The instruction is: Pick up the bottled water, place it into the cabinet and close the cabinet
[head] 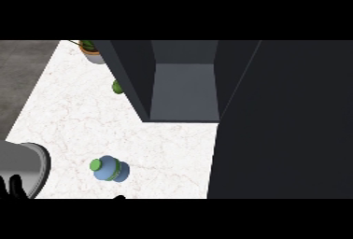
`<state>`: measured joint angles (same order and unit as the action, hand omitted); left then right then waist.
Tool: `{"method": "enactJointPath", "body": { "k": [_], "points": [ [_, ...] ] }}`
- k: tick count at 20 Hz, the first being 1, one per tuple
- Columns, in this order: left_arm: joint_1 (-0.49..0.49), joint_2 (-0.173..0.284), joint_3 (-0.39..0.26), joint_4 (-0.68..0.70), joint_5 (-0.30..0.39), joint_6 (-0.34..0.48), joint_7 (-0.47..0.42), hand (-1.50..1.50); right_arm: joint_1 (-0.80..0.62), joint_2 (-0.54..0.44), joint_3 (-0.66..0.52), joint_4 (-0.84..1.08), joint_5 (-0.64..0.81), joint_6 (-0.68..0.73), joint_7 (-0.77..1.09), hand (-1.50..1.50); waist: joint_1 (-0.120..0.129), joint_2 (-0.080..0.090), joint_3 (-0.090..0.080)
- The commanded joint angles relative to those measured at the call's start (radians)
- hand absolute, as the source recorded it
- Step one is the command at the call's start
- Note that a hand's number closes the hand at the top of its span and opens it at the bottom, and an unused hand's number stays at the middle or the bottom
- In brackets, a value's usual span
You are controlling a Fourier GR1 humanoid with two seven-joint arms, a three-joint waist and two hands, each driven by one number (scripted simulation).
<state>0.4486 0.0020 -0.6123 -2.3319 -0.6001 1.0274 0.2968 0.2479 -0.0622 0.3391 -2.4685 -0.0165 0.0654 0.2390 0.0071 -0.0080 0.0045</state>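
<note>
The bottled water [110, 168], blue with a green cap, stands upright on the white marble counter [76, 116] at the lower left. The dark cabinet [183, 88] stands open above and to the right of it, showing a grey inner shelf. Its door [283, 121] hangs wide open as a large dark panel on the right. My left hand [12, 186] rests open at the lower left corner, fingers up, apart from the bottle. Only a small black bit of my right hand [118, 197] shows at the lower edge, just below the bottle.
A potted plant [90, 49] stands at the counter's far end. A green object [118, 87] sits half hidden behind the cabinet's left wall. The counter's left edge runs diagonally, with dark floor [21, 70] beyond it.
</note>
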Motion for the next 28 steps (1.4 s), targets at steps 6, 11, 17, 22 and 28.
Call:
{"method": "enactJointPath", "body": {
  "k": [6, 11, 17, 22, 28],
  "points": [
    [0.158, -0.002, -0.261, -0.075, -0.272, 0.17, -0.004, -1.5, 0.014, 0.024, 0.124, -0.058, 0.109, -0.06, 0.042, -1.5, -0.004, 0.004, -0.001],
    [0.215, -0.002, -0.304, -0.074, -0.32, 0.192, -0.005, -1.5, 0.031, 0.015, 0.179, -0.094, 0.144, -0.096, 0.06, -1.5, -0.015, 0.006, -0.001],
    [0.236, -0.002, -0.334, -0.054, -0.347, 0.21, 0.028, -1.5, 0.017, -0.016, 0.172, -0.094, 0.137, -0.116, 0.053, -1.5, -0.017, 0.009, -0.001],
    [0.187, -0.002, -0.213, -0.069, -0.304, 0.137, 0.094, -1.5, 0.028, -0.041, 0.227, -0.112, 0.169, -0.142, 0.062, -1.5, -0.024, 0.011, -0.003],
    [0.148, -0.002, -0.148, -0.01, -0.293, 0.117, 0.153, -1.5, -0.027, -0.039, 0.253, -0.091, 0.213, -0.19, 0.077, -1.5, -0.016, 0.008, -0.004]
  ]
}}
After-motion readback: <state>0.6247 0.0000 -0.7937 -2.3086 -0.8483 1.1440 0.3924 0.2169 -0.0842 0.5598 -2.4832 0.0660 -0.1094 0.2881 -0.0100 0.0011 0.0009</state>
